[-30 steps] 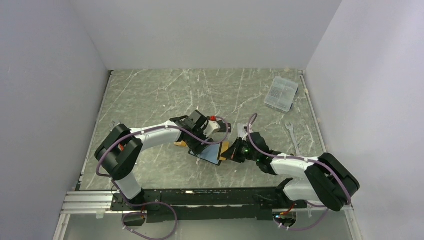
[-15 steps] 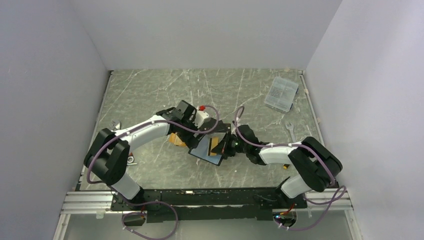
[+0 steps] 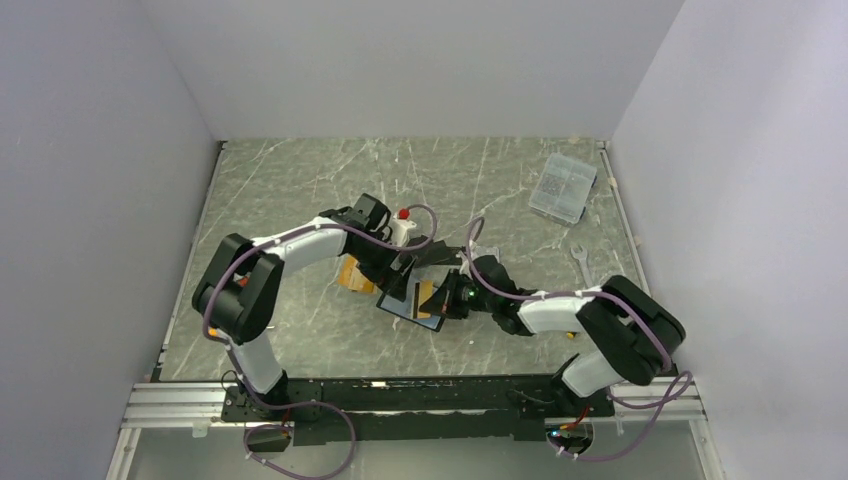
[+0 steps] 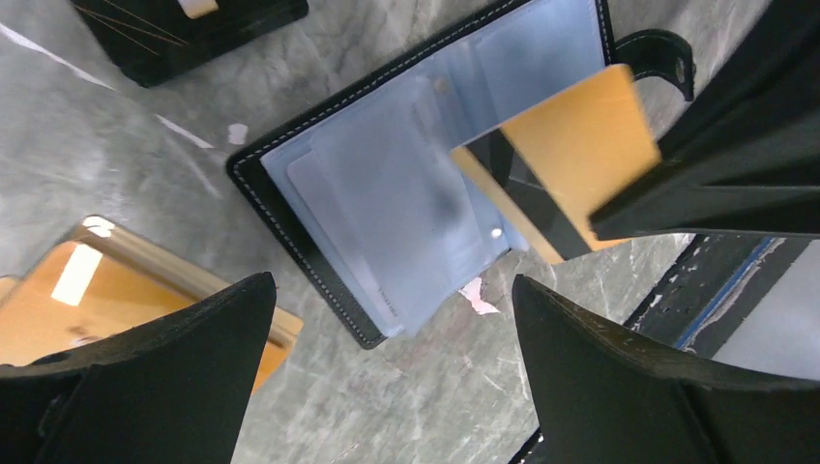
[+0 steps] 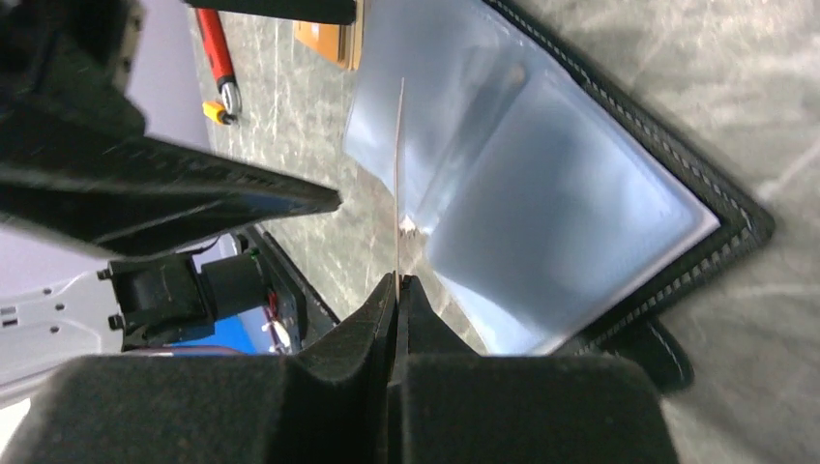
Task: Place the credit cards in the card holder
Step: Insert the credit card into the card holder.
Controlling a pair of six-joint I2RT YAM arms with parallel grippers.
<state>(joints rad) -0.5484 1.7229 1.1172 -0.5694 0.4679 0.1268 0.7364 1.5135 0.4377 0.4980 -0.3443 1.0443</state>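
Note:
The card holder [image 3: 408, 302] lies open on the table, its light blue lining [image 4: 406, 193] facing up. My right gripper [image 3: 452, 297] is shut on the orange-gold credit card [image 4: 580, 145], which stands edge-on [image 5: 400, 164] between its jaws. The card's leading edge reaches over the lining pockets [image 5: 541, 203]; I cannot tell whether it is inside one. My left gripper [image 4: 392, 282] hangs wide open just above the holder's left end, holding nothing. A flat black thing [image 4: 193, 24] lies beyond the holder.
An orange flat object with a pale rim [image 3: 352, 275] lies left of the holder, under the left arm. A clear plastic box [image 3: 563, 187] and a wrench [image 3: 583, 262] are at the back right. A red-handled screwdriver [image 5: 218, 58] lies nearby.
My right gripper has carried the orange-gold card leftward over the open holder. My left gripper has opened wider and risen a little.

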